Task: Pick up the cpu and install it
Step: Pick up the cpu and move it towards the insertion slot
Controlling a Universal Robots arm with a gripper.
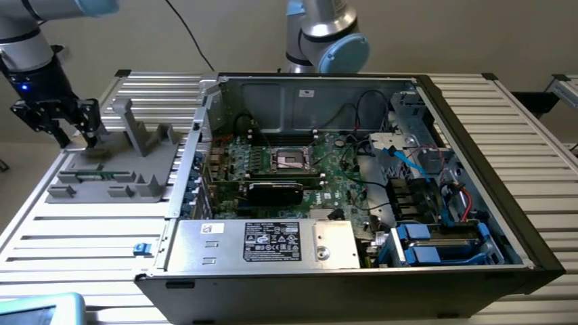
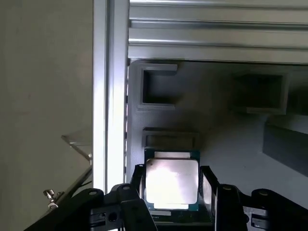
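The cpu (image 2: 171, 184), a small square chip with a silvery top and green edge, sits between my gripper's (image 2: 172, 192) two dark fingers (image 2: 208, 187), whose pads press against its two opposite sides. It is just over the grey plastic tray (image 2: 231, 144). In the exterior view my gripper (image 1: 78, 141) hangs low over the tray (image 1: 108, 177) at that view's left, outside the computer case. The dark square socket (image 1: 291, 160) with its metal frame lies on the green motherboard (image 1: 339, 177) inside the case, well away from the gripper.
The open computer case (image 1: 361, 203) lies on a slatted aluminium table (image 1: 81, 237). Upright posts (image 1: 135, 125) rise from the tray beside the gripper. A black card (image 1: 280, 189), cables (image 1: 407, 162), drive bays and the power supply (image 1: 262, 242) crowd the case. A second arm's base (image 1: 329, 40) stands behind.
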